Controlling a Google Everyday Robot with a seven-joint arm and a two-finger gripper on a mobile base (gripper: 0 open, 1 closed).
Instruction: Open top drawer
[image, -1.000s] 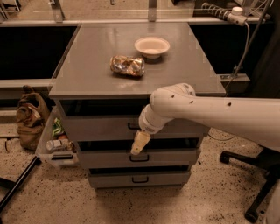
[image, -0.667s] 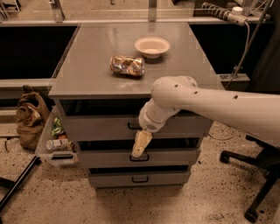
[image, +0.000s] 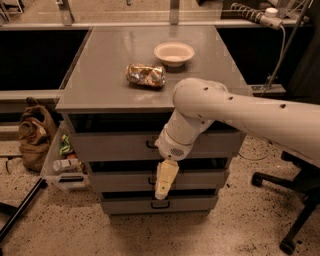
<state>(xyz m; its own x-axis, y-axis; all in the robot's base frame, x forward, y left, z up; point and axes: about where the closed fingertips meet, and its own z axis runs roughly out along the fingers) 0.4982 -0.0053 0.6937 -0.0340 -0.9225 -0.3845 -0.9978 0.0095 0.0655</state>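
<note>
Speckled stone flooring (image: 100, 235) spreads under a grey three-drawer cabinet (image: 100, 95) in the middle of the frame. On its flat top a cream bowl (image: 173, 52) sits toward the back, and a crumpled foil snack bag (image: 145, 75) lies just in front and to the left of it.

The top drawer (image: 110, 146) is the highest of the three fronts, right under the cabinet top, with a dark gap showing above its panel. Its small black loop handle (image: 150, 144) peeks out at centre, partly hidden by the arm.

The white robot arm (image: 250, 117) reaches in from the right edge and bends down across the drawer's front. The gripper (image: 165, 180) hangs pointing downward just below that handle, in front of the middle drawer (image: 115, 180), its tip near the gap above the bottom drawer (image: 125, 204). It touches nothing I can see, and I cannot tell whether it is spread or closed.

At left, a brown bag (image: 35, 135) slumps beside a clear plastic bin (image: 62, 167). An office chair base (image: 295, 200) stands at lower right.
</note>
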